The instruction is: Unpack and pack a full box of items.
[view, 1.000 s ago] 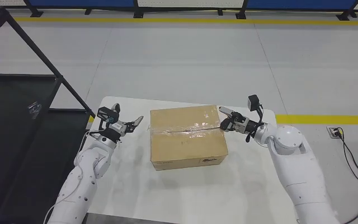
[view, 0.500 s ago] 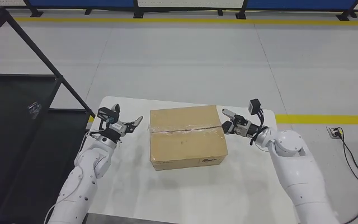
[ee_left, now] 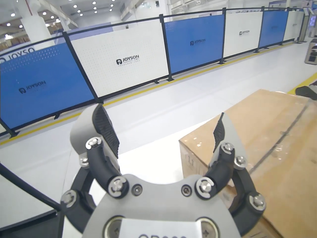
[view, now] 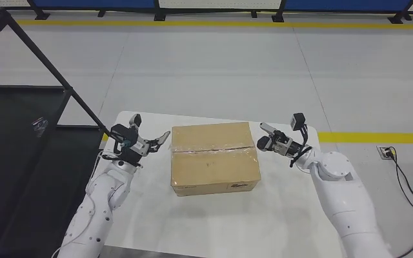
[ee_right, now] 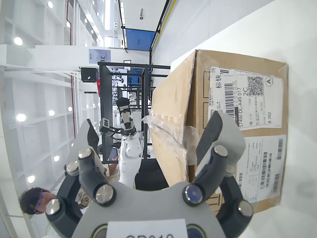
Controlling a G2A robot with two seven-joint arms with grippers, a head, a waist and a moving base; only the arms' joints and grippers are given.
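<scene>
Top view: a closed cardboard box [view: 216, 161] sits on the middle of the white table [view: 213, 219], its long sides running along the table's near and far edges. A clear tape [view: 213, 149] strip runs along its top seam. The left gripper [view: 152, 129] hangs over the table's left part, just beside the box's left end, jaws spread wide and holding nothing. The right gripper [view: 262, 135] is just beside the box's right end, level with the seam, jaws also apart and empty.

Left wrist view: the left gripper [ee_left: 161, 122] shows both ribbed fingers [ee_left: 105, 130] spread wide, with the box's corner [ee_left: 267, 130] close behind one of them.

Right wrist view: the right gripper [ee_right: 152, 125] gapes wide toward the box's end face, which carries white shipping labels [ee_right: 245, 100]. Wrinkled tape [ee_right: 173, 137] folds over the top edge between the fingers. Whether a finger touches the cardboard cannot be told.
</scene>
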